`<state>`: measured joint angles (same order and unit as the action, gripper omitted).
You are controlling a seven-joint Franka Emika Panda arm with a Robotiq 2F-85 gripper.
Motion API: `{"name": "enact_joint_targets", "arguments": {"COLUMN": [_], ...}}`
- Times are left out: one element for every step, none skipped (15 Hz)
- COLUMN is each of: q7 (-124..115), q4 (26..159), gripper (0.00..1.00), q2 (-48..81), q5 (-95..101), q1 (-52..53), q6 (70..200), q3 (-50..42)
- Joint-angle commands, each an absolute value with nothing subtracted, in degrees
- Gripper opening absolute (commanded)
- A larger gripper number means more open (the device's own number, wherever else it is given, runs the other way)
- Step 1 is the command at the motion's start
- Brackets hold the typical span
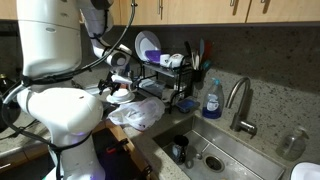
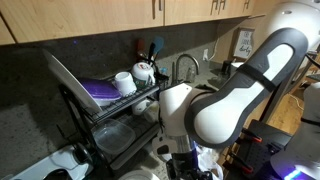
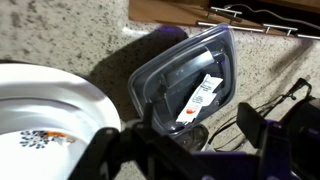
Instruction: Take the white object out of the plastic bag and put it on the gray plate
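Note:
In the wrist view a gray, clear-rimmed plastic plate [image 3: 165,85] lies on the speckled counter. A white flat packet with a red mark [image 3: 203,95] lies in it. My gripper [image 3: 190,142] hangs just above the plate's near edge, its two fingers wide apart with nothing between them. In an exterior view the crumpled plastic bag [image 1: 136,113] lies on the counter in front of the dish rack, and the gripper [image 1: 118,88] is just above and behind it. The arm hides the plate and part of the bag in the other view.
A white plate with a floral print [image 3: 45,110] lies next to the gray plate. A black dish rack [image 1: 170,75] holds plates and mugs. The sink [image 1: 205,150], faucet [image 1: 240,100] and blue soap bottle [image 1: 212,100] lie beyond. Rack wires [image 3: 290,100] are close by.

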<state>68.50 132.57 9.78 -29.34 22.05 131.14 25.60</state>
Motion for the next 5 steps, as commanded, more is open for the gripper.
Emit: {"name": "enact_joint_targets", "arguments": {"q7": [67.7,67.0,67.0,66.9,66.9], "q4": [133.6,134.6,135.5,136.0,136.4], "gripper": [0.92,0.99,1.0,1.0,1.0], "q2": [7.7,5.6,4.1,3.1,2.6], "q5": [-27.8,-27.0,-26.9,-26.8,-26.8], "q1": [21.6,21.9,22.1,22.2,22.3], "q6": [132.0,132.5,132.6,132.6,132.6], "q3": [26.0,25.7,25.5,25.4,25.3]}}
